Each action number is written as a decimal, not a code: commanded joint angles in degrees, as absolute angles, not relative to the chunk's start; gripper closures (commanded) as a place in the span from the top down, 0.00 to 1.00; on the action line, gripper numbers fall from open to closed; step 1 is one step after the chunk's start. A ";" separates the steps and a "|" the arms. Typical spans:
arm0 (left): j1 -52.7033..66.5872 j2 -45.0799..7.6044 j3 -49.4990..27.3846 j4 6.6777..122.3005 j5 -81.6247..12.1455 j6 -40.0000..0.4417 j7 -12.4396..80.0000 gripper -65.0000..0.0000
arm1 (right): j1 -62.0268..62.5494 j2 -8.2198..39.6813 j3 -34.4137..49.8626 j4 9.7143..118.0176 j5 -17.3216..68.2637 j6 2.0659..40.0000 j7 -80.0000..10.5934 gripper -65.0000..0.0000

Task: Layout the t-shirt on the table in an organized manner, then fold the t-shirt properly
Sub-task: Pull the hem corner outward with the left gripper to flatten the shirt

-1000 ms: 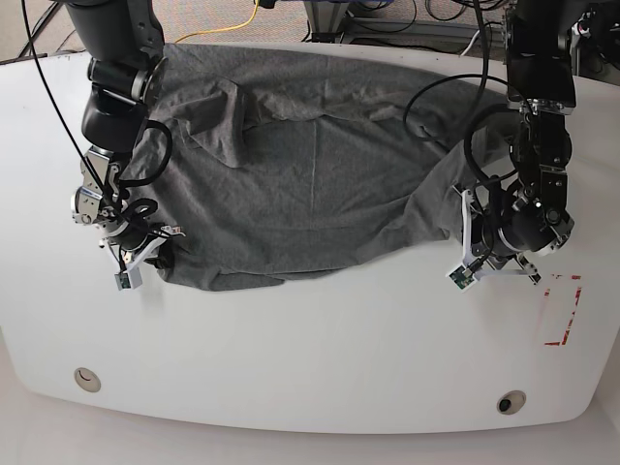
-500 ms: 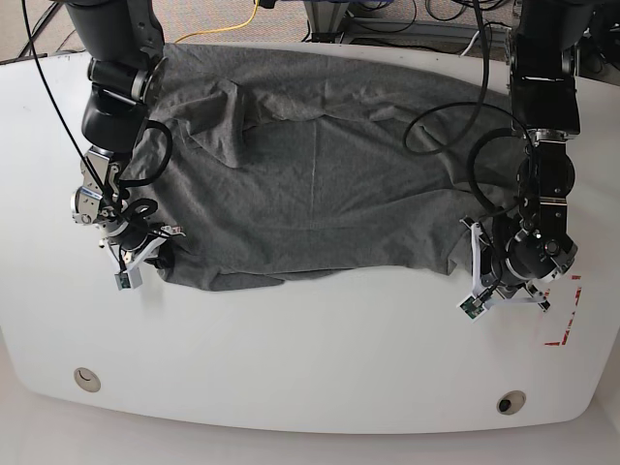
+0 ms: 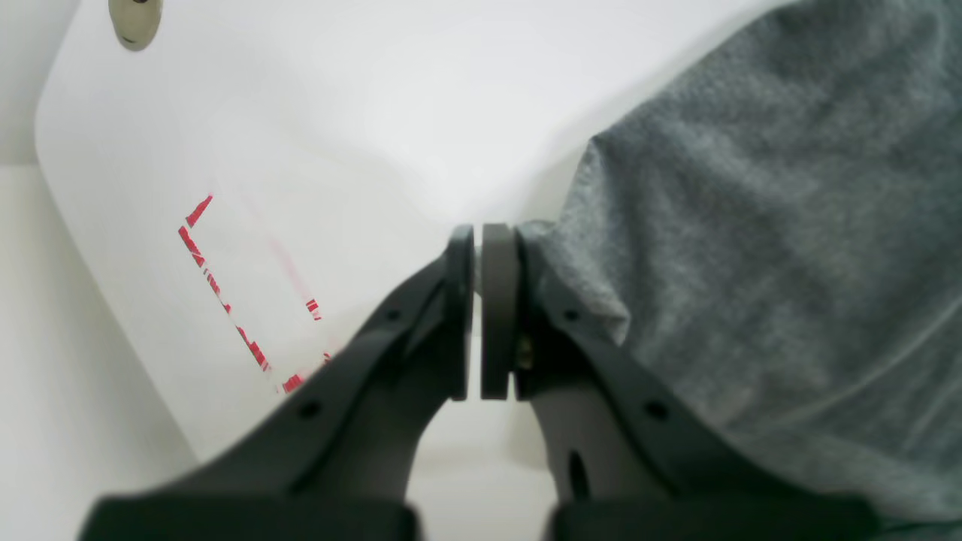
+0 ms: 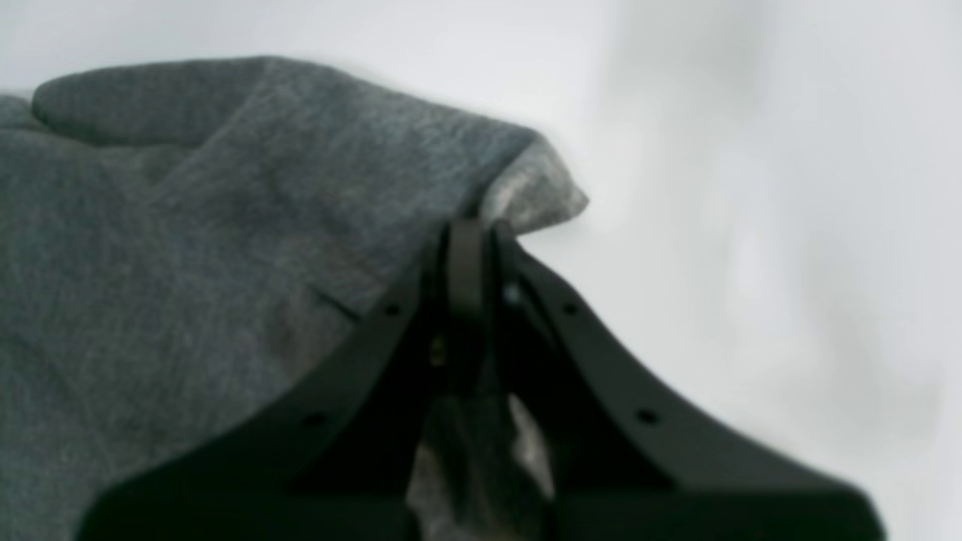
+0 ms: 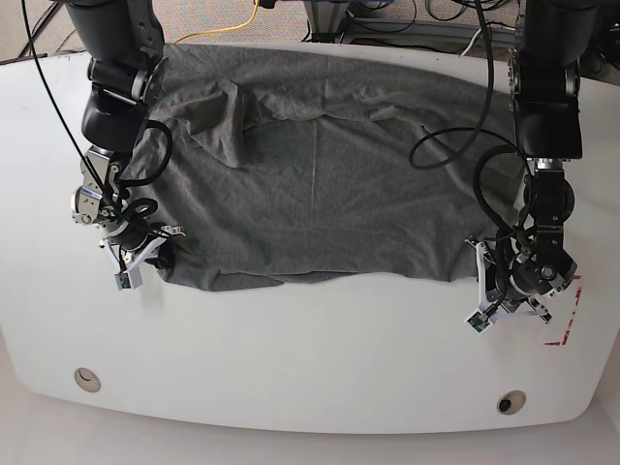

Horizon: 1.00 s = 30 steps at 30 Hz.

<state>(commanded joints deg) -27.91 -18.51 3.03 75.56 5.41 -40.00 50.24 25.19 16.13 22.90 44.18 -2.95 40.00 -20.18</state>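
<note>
Pinching the shirt (image 5: pixel 320 184) hem, right gripper (image 4: pixel 470 248) sits lower left; left gripper (image 3: pixel 479 300), jaws together, lower right on the bench (image 5: pixel 310 358).

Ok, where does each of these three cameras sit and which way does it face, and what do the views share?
Base: above the table, looking down at the t-shirt; shows both arms.
Left wrist: behind the left gripper, facing down along its fingers at a shirt edge and the red dashed mark.
Right wrist: behind the right gripper, facing the shirt corner it pinches.
Shared: the grey shirt shows in all three; the red mark in base and left wrist.
</note>
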 joint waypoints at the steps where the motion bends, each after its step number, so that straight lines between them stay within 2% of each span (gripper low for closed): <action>1: -27.91 -18.51 2.68 74.77 5.41 -40.00 49.36 0.00 | 25.19 16.13 22.90 44.18 -2.95 40.00 -20.18 0.00; 5: -28.62 -20.53 2.51 72.92 5.23 -40.00 47.34 0.00 | 25.19 16.13 22.90 44.18 -2.95 40.00 -20.18 0.00; 12: -28.62 -21.32 -0.13 74.68 2.33 -40.00 49.45 0.01 | 25.19 16.13 22.90 44.18 -2.95 40.00 -20.18 0.00; 15: -28.44 -21.32 -3.30 74.86 -0.84 -40.00 53.41 0.10 | 25.19 16.13 22.90 44.18 -2.95 40.00 -20.18 0.00; 22: -27.03 -20.88 -13.14 74.33 -4.26 -40.00 57.19 0.46 | 25.19 16.13 22.90 44.18 -2.95 40.00 -20.18 0.00; 24: -26.33 -20.79 -14.99 74.33 -5.14 -40.00 57.36 0.54 | 25.19 16.13 22.90 44.18 -2.95 40.00 -20.18 0.00; 30: -26.07 -18.59 -17.54 71.69 -6.73 -40.00 57.54 0.56 | 25.19 16.13 22.90 44.18 -2.95 40.00 -20.18 0.00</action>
